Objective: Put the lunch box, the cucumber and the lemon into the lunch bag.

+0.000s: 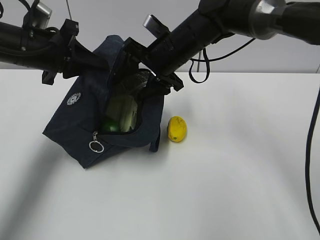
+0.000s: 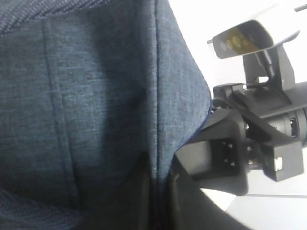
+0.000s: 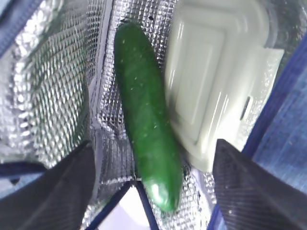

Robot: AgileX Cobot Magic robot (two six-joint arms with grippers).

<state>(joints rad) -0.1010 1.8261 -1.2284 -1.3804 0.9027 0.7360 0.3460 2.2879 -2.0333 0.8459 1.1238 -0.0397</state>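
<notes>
The navy lunch bag (image 1: 80, 117) is tilted up at the back, its mouth gaping toward me. My left gripper (image 1: 70, 52) is shut on the bag's fabric (image 2: 96, 110) at its top left; both fingers pinch a fold. My right gripper (image 1: 157, 82) is open at the bag's mouth, fingers (image 3: 249, 191) spread wide with nothing between them. Inside, on the silver lining (image 3: 53, 81), the cucumber (image 3: 146, 115) lies beside the lunch box (image 3: 216, 91), whose sage-green lid faces the camera. The cucumber's tip shows at the opening (image 1: 109, 125). The lemon (image 1: 177, 129) sits on the table just right of the bag.
The zipper's metal ring pull (image 1: 96, 146) hangs at the bag's front corner. A white logo (image 1: 73, 99) marks the bag's left side. A black cable (image 1: 200, 67) loops behind the right arm. The white table (image 1: 240, 190) spreads to the right and front.
</notes>
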